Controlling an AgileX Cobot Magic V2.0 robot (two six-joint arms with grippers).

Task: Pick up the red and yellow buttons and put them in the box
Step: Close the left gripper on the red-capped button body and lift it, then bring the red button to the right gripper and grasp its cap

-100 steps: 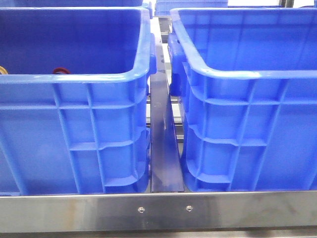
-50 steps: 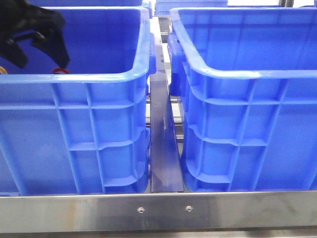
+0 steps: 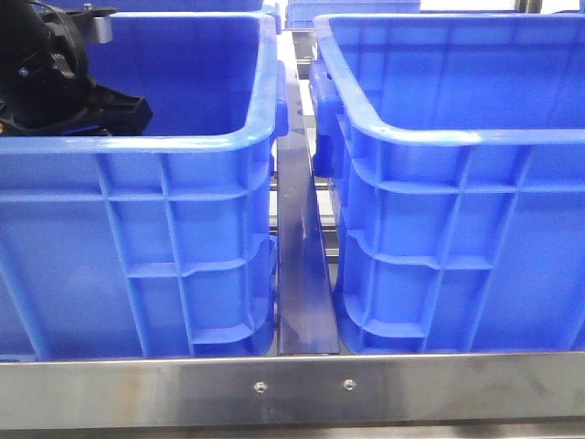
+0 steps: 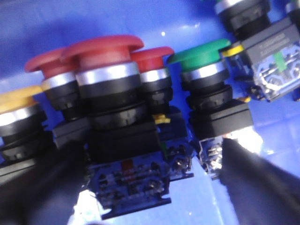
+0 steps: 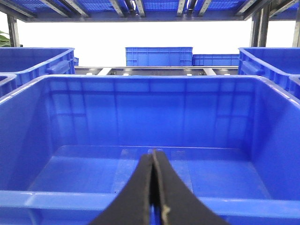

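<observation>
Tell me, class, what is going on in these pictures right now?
The left gripper is down inside the left blue crate, open, its fingers straddling a large red push-button in a cluster with other red, yellow and green buttons. The right gripper is shut, facing the right crate, whose visible floor holds nothing.
</observation>
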